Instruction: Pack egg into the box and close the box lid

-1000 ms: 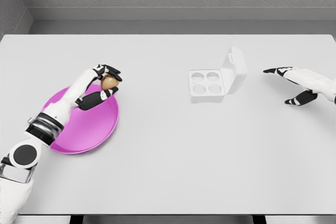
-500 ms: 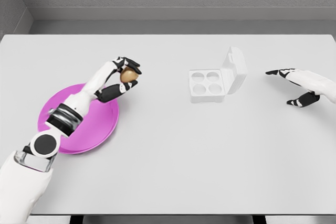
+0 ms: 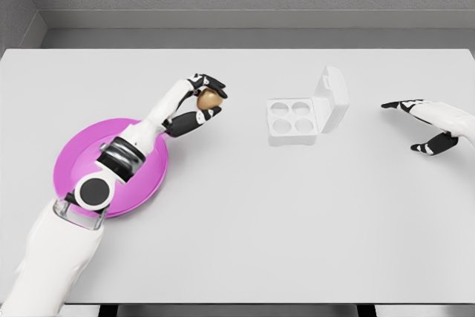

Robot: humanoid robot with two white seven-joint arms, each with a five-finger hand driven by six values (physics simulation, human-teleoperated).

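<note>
Since the earlier frames the left hand (image 3: pixel 199 102) has carried the egg (image 3: pixel 208 99) rightward, off the magenta plate (image 3: pixel 145 187) and out over the bare table (image 3: pixel 237 243), while the right hand (image 3: pixel 424 124) has drawn slightly toward the picture's right edge. Nearest the camera, the left arm reaches across the plate. Beyond it, the left fingers (image 3: pixel 211 81) are curled over the brown egg, with the thumb closing from below, so the egg is clamped and held clear of the table. Farther right stands the white box (image 3: pixel 293 118), its four cups vacant and its lid (image 3: pixel 331 98) raised at the right side. The right hand rests well apart from the box, fingers spread and holding nothing. To do the transfer well, the egg is best kept level, brought directly above one cup, lowered until seated, and only then released; the lid likely falls to the right hand.
</note>
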